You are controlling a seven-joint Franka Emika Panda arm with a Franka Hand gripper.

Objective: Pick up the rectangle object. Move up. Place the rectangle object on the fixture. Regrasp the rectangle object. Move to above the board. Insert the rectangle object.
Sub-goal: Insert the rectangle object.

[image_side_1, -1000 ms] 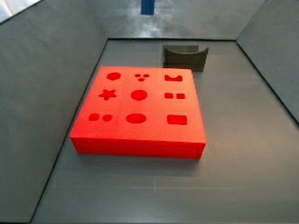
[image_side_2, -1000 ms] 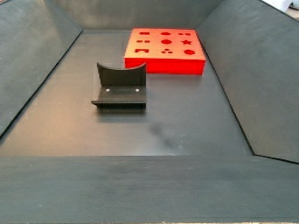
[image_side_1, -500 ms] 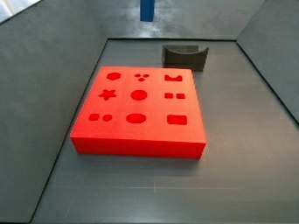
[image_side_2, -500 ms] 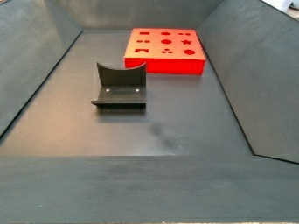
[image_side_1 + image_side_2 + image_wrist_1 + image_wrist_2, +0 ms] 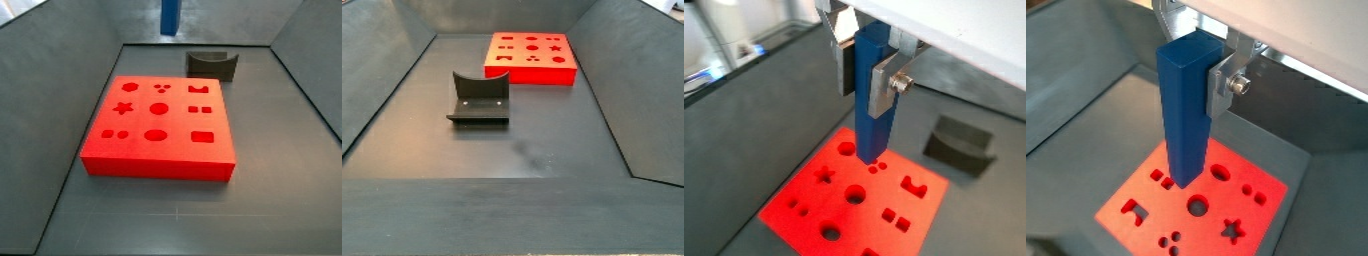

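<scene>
Open grey floor (image 5: 281, 200) all round the board (image 5: 160, 125) and fixture (image 5: 213, 64), with the end effector (image 5: 865, 62) high above the board, clamped on the upright rectangle object (image 5: 874, 95) hanging between its fingers (image 5: 886, 85).

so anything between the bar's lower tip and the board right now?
Nothing. In both wrist views the rectangle object, clamped upright in the end effector, hangs over the board with only open air below its tip.

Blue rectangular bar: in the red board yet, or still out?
Out. Both wrist views show the slim blue bar hanging upright in the gripper, its lower end well above the red-orange board.
</scene>
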